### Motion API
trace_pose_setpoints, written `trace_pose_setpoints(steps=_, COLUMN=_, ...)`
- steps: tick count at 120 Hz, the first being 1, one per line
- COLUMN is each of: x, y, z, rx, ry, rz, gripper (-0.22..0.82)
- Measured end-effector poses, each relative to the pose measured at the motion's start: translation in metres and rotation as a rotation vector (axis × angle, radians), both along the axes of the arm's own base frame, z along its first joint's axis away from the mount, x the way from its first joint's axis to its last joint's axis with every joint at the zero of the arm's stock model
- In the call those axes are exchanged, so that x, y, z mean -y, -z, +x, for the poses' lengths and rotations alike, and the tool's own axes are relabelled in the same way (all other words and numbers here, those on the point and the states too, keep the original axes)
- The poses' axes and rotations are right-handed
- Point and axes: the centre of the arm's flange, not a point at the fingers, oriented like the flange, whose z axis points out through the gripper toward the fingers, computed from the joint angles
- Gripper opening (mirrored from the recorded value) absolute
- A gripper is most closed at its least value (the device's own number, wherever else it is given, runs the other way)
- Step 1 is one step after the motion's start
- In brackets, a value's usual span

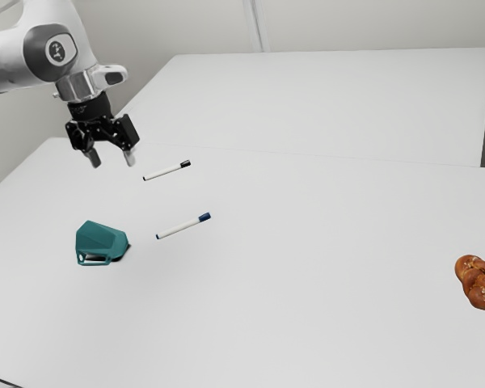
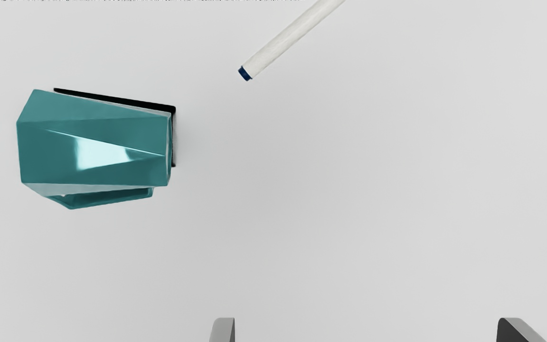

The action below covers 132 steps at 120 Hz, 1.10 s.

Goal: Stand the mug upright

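Teal facets cover our mug [image 1: 103, 241], lying on its side on the table [image 1: 307, 283], its inside hidden. Our gripper [image 1: 113, 161] hangs above the table, parted and empty; the wrist view crops the blue-capped marker [image 2: 292, 37].

We see bright, even, almost colourless light over the desk [image 1: 307, 259], with the wall [image 1: 372, 24] behind it slightly greyer. Where the light comes from, we cannot tell. In the wrist view, a near-white glare lies on one facet of the mug [image 2: 88, 171], and a hard black shadow hugs its side and mouth. We notice small highlights on the bread [image 1: 480, 283] and faint speckling along one edge of the wrist view.
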Motion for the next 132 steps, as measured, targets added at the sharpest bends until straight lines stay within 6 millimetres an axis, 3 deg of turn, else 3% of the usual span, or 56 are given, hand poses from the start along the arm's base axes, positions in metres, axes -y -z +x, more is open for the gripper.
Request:
trace_pose_setpoints(steps=33, x=-0.083, y=0.064, z=-0.024, rx=0.052, ry=0.023, rz=-0.198, gripper=0.6)
trace_pose_setpoints(steps=47, x=-0.131, y=0.098, z=-0.037, rx=0.059, ry=0.012, rz=-0.266, gripper=0.6)
trace_pose_setpoints(steps=60, x=-0.174, y=0.116, z=-0.051, rx=0.082, ry=-0.001, rz=-0.309, gripper=0.6)
trace_pose_setpoints(steps=75, x=-0.207, y=0.149, z=-0.049, rx=0.09, ry=0.017, rz=-0.363, gripper=0.6)
trace_pose_setpoints(steps=96, x=-0.243, y=0.177, z=-0.027, rx=0.13, ry=0.061, rz=-0.413, gripper=0.6)
trace_pose_setpoints(steps=107, x=-0.253, y=0.188, z=-0.02, rx=0.142, ry=0.088, rz=-0.431, gripper=0.6)
trace_pose_setpoints(steps=132, x=-0.273, y=0.218, z=-0.025, rx=0.152, ry=0.103, rz=-0.489, gripper=0.6)
